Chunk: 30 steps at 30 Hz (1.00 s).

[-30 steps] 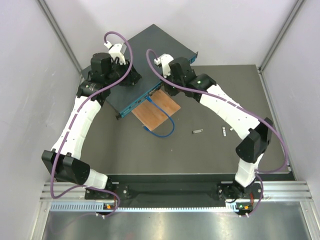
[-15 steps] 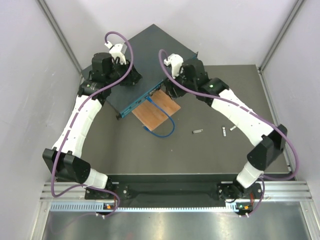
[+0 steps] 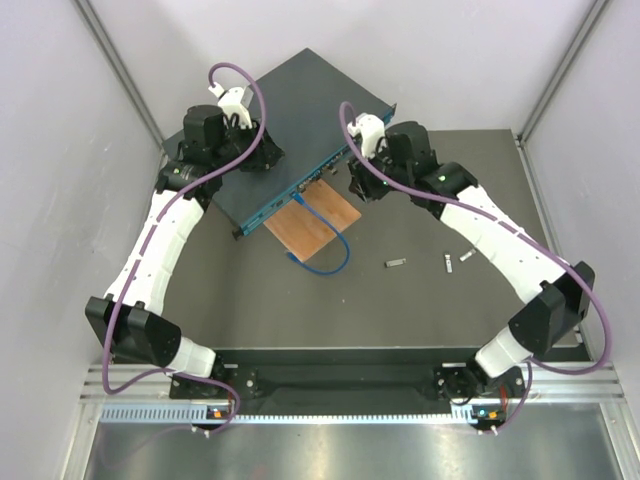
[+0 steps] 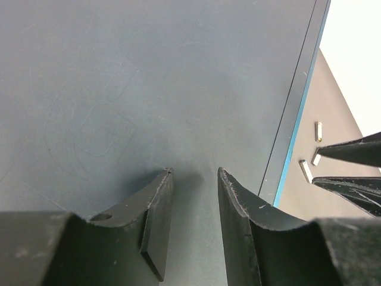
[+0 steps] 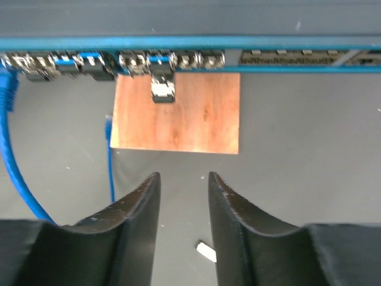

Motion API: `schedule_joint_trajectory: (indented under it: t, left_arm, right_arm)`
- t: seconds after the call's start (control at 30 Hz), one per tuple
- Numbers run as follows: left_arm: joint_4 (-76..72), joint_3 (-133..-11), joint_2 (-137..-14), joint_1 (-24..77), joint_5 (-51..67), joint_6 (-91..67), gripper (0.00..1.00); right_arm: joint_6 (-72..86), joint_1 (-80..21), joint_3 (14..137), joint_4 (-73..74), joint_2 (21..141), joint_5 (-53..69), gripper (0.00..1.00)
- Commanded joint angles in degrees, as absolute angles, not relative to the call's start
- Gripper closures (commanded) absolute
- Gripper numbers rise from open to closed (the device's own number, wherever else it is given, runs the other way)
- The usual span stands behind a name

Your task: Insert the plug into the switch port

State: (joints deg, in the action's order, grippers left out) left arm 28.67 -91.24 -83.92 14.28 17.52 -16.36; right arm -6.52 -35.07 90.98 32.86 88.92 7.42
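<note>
In the top view, the switch (image 3: 300,110) is lying diagonally at the far side of the table (image 3: 250,300), its port face turned toward a wooden board (image 3: 312,222). The left gripper (image 3: 262,156) is sitting over the switch's lid, and the right gripper (image 3: 358,187) is hovering just off the port face. A blue cable (image 3: 330,255) is looping from 1 port past the board's edge. 3 small metal pieces (image 3: 397,263) are lying well apart to the right.

In the left wrist view, the fingers (image 4: 158,208) are standing a narrow gap apart with nothing between them, tips at the lid. Actual contact is unclear.

In the right wrist view, the fingers (image 5: 143,208) are slightly parted, empty and pointing at the port row. The plug (image 5: 162,87), a small silvery piece, is sitting in 1 port and jutting out over the board.

I cannot tell whether it is fully home. If it is only half seated, it may be working loose. A corrective push off its axis could jam it, or slide the switch if the left gripper is not truly pressing down.
</note>
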Motion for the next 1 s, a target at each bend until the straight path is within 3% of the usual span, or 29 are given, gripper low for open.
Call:
schedule_joint_trajectory:
  t: [0.0, 0.27, 0.97]
  left_arm:
    - [27.3, -91.3, -84.5, 14.2, 18.1, -16.4, 0.59]
    - [27.5, -90.9, -84.1, 14.1, 17.8, -16.3, 0.6]
    - [27.6, -89.6, -83.9, 14.1, 17.7, -16.3, 0.6]
  right_arm:
    - [-3.3, -34.7, 94.4, 28.7, 90.3, 10.4, 0.64]
    - [-0.6, -34.8, 96.0, 24.9, 93.2, 10.8, 0.69]
    - [4.7, -35.3, 98.5, 17.3, 97.5, 9.0, 0.68]
